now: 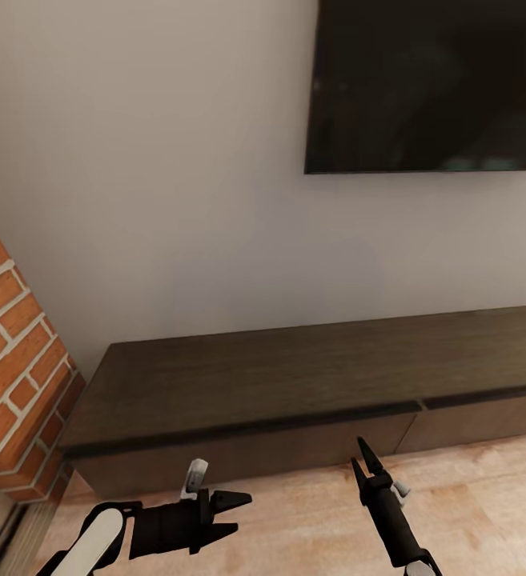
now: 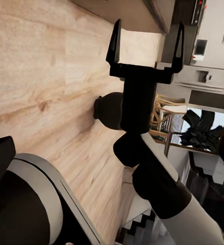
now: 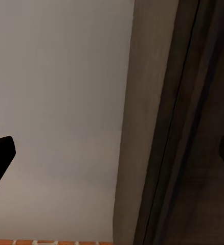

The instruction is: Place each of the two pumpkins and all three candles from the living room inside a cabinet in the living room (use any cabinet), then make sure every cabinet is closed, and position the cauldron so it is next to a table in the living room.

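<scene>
The cabinet (image 1: 295,384) is a long, low dark-brown unit against the wall, and its drawer fronts look closed. My left gripper (image 1: 232,514) hovers open over the floor in front of it, fingers pointing right and holding nothing. My right gripper (image 1: 362,462) points up at the cabinet front, open and empty. In the left wrist view the right gripper (image 2: 147,43) shows its fingers spread. Behind that arm a round black cauldron (image 2: 107,109) sits on the wooden floor, partly hidden. The right wrist view looks along the cabinet (image 3: 194,127) top edge. The pumpkins and candles are out of view.
A brick column (image 1: 14,376) stands close on the left beside the cabinet's end. A dark TV (image 1: 431,84) hangs on the wall above. Pale wooden floor (image 1: 471,512) lies before the cabinet. Kitchen units (image 2: 204,76), chairs (image 2: 165,115) and a plant lie beyond.
</scene>
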